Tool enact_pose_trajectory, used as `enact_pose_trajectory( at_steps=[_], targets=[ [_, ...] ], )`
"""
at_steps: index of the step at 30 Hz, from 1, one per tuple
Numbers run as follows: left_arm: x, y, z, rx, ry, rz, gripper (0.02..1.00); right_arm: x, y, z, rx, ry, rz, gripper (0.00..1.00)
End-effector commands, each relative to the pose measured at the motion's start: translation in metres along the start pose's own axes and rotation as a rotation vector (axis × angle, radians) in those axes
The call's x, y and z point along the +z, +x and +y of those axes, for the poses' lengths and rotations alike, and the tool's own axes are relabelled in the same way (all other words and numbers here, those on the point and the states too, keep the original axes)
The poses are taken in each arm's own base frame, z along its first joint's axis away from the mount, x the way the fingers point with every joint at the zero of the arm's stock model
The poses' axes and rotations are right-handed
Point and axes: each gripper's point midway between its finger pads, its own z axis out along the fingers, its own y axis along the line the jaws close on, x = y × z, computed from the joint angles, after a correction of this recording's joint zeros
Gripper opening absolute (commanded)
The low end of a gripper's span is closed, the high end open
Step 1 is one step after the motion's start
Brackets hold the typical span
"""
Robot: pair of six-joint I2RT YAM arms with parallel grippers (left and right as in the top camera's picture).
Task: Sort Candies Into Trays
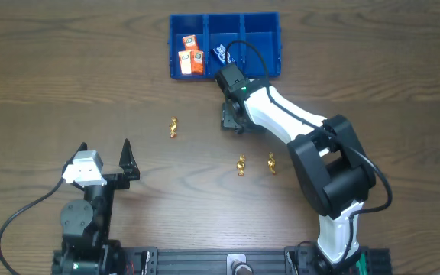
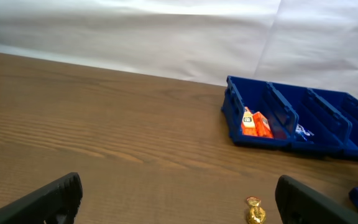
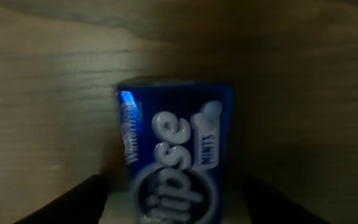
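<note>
A blue mint box (image 3: 176, 155) lies on the wooden table just in front of the blue three-compartment tray (image 1: 270, 65). My right gripper (image 1: 231, 120) is down over the box, open, with a finger close on each side of it (image 3: 173, 202). The tray's left compartment holds orange packets (image 1: 190, 57); a blue-white packet (image 1: 222, 53) lies in the middle one. Three gold-wrapped candies lie loose on the table: one (image 1: 173, 127) to the left, two (image 1: 241, 164) (image 1: 271, 162) in the middle. My left gripper (image 1: 105, 153) hovers open near its base, holding nothing.
The tray's right compartment (image 1: 260, 34) looks bare. In the left wrist view the tray (image 2: 272, 142) stands far ahead, with a gold candy (image 2: 254, 210) nearer. A white backdrop (image 2: 135, 31) rises behind the table's far edge.
</note>
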Motion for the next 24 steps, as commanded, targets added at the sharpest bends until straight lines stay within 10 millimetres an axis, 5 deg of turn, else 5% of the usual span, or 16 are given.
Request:
enact_pose_trajectory(
  at_steps=[1,4,7,11,15,17,20,24],
  targets=[
    [0.001,0.018,0.005,0.018,-0.017,0.051,0.998,0.011,0.003,-0.002,0.036,0.012,0.017,0.514],
    [0.001,0.018,0.005,0.018,-0.017,0.051,0.998,0.011,0.001,-0.001,0.037,0.007,0.010,0.301],
    [0.001,0.018,0.005,0.018,-0.017,0.051,0.998,0.000,-0.003,0.002,0.036,-0.007,-0.013,0.240],
    [0.001,0.018,0.005,0.018,-0.017,0.051,0.996,-0.072,-0.034,-0.004,0.029,0.017,-0.148,0.237],
    [0.001,0.018,0.005,0.018,-0.016,0.051,0.998,-0.155,-0.099,-0.003,-0.034,0.062,-0.289,0.268],
    [0.001,0.018,0.005,0.018,-0.017,0.051,0.996,-0.177,-0.135,0.007,-0.072,0.036,-0.365,0.292],
    [0.001,0.018,0.005,0.018,-0.017,0.051,0.996,-0.169,-0.175,0.020,-0.103,0.024,-0.420,0.301],
    [0.001,0.018,0.005,0.018,-0.017,0.051,0.998,-0.106,-0.199,0.034,-0.124,0.017,-0.401,0.301]
  ],
)
